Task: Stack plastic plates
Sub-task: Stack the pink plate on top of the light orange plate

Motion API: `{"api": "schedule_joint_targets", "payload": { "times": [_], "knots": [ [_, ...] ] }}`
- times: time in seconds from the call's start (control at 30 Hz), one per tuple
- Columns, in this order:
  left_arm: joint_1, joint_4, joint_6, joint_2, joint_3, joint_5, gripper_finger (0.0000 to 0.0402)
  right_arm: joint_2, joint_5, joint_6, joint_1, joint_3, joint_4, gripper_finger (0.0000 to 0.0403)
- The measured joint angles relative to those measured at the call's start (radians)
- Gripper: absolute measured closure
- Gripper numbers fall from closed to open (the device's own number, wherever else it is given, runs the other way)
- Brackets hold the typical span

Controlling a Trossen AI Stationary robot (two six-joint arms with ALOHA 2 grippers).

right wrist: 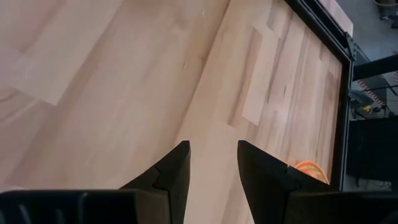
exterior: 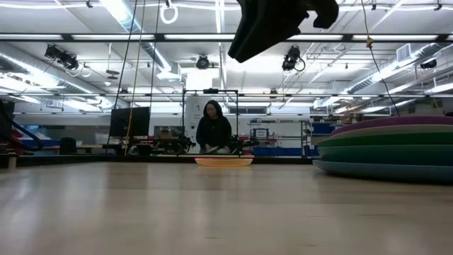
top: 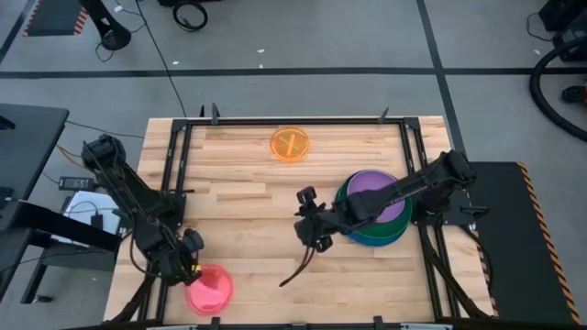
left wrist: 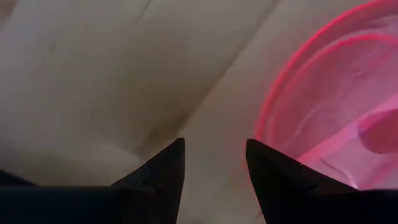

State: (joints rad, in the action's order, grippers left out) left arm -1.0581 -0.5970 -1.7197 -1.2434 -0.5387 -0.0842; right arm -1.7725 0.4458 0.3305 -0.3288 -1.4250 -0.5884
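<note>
Plastic stack: round, shallow plates (top: 377, 209) are sitting nested at the desk's right side, a purple plate (top: 374, 186) lying on top, green and teal rims showing beneath it.
Stack profile: in the low view the layers (exterior: 388, 150) are reading purple, beige, green and teal from top to bottom.
Orange plate: a small translucent plate (top: 291, 144) is lying alone near the far edge of the desk, well apart from the stack.
Pink plate: a small glossy translucent plate (top: 209, 289) is resting at the near left corner; its raised rim (left wrist: 323, 118) is showing just beside the left fingers.
Desk: pale wood planks (top: 248, 220) with a smooth grain are sitting inside a black metal frame.
Left gripper: it (top: 190, 263) is hovering at the pink plate's edge, jaws parted narrowly and holding nothing.
Right gripper: it (top: 310, 223) is hanging over bare wood just left of the stack, jaws parted narrowly and empty.
Background: a person (exterior: 213, 129) is sitting beyond the desk.
</note>
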Motion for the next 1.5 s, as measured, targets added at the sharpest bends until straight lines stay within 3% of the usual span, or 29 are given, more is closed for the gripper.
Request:
{"api": "schedule_joint_targets", "payload": {
  "times": [0.17,0.43,0.63,0.93,1.2,1.5],
  "knots": [
    [-0.012,0.264,-0.023,0.0,0.085,0.005,0.0226,0.0,0.001,-0.025,-0.012,0.0,-0.004,0.0261],
    [-0.012,0.279,-0.024,0.001,0.088,0.022,0.0247,0.0,0.031,-0.024,0.011,0.0,-0.005,0.0261],
    [0.016,0.501,-0.049,-0.005,0.087,-0.07,0.0255,0.0,0.026,-0.025,0.022,0.0,-0.005,0.0263],
    [0.038,0.468,-0.146,-0.085,0.016,-0.067,0.0256,0.0,0.024,-0.033,0.018,0.0,-0.005,0.0263],
    [0.005,0.622,-0.244,-0.186,0.015,-0.003,0.0255,-0.001,0.006,-0.035,0.019,0.0,-0.005,0.0263],
    [0.005,0.647,-0.307,-0.24,0.013,0.012,0.0255,-0.001,-0.002,-0.033,0.011,0.0,-0.006,0.0263]
  ]
}}
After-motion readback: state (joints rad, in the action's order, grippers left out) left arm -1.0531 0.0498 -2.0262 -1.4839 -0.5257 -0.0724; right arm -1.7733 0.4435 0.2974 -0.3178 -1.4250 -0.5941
